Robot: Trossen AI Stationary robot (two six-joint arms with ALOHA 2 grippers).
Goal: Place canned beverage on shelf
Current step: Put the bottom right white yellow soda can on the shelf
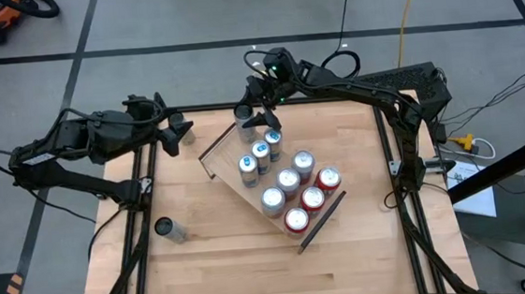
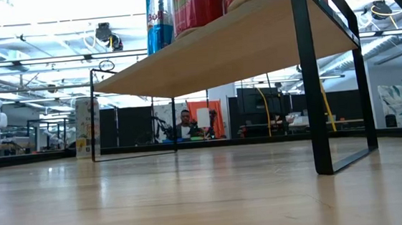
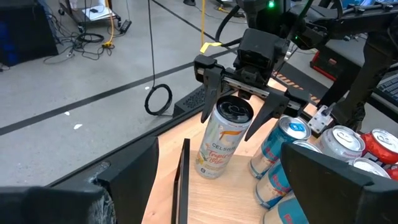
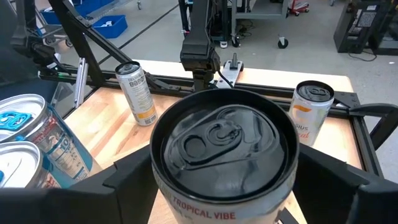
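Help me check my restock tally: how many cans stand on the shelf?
10: three blue, three silver and three red in rows on the shelf, plus a Celsius can at its corner, at the right pincer. None seems hidden.

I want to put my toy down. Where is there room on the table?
The table's near side, between the shelf and the lone can, is bare, and so is the strip right of the shelf. The shelf is crowded with cans, and the right gripper is at its far end over a white can.
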